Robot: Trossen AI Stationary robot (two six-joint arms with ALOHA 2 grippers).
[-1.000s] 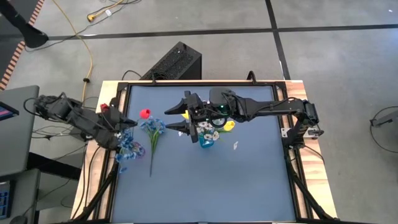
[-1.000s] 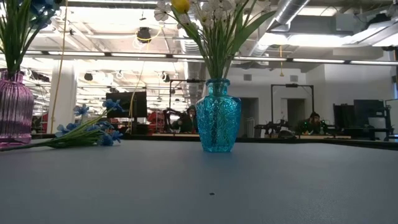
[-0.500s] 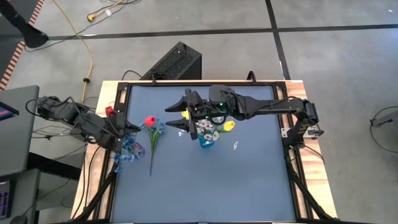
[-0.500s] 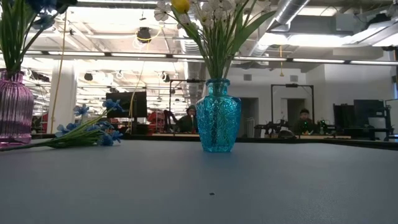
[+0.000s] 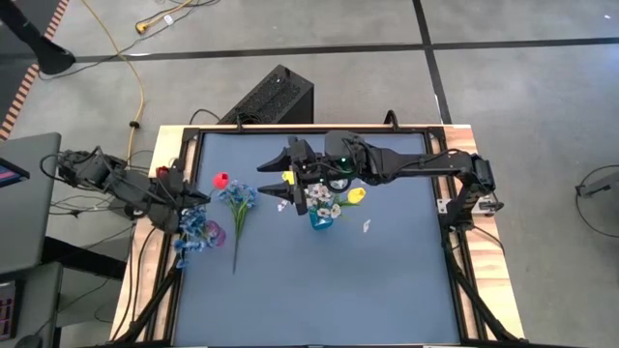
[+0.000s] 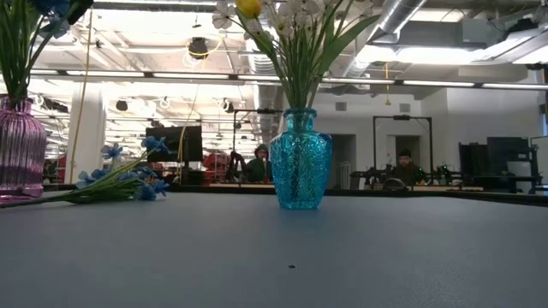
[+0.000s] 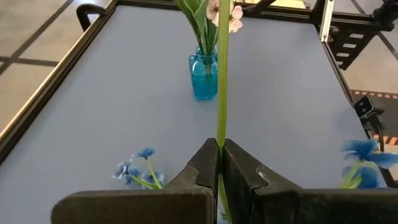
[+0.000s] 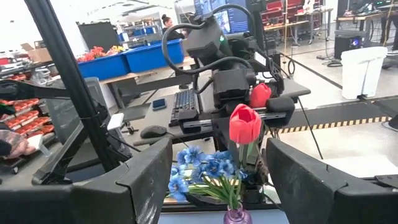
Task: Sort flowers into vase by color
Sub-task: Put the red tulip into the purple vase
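I have the left pincer [image 7: 219, 163] clamped on a red tulip [image 5: 221, 179] stem, bloom up near the worktop [image 5: 387, 280] left edge, just over the pink vase [image 6: 19, 150] of blue sprays; right pincer [image 5: 280, 181] gapes wide, holding nothing, beside the teal vase [image 5: 320, 220] (white sprays and a yellow tulip [image 5: 356, 195] inside); loose blue spray [image 5: 238, 200] lies flat between the vases.
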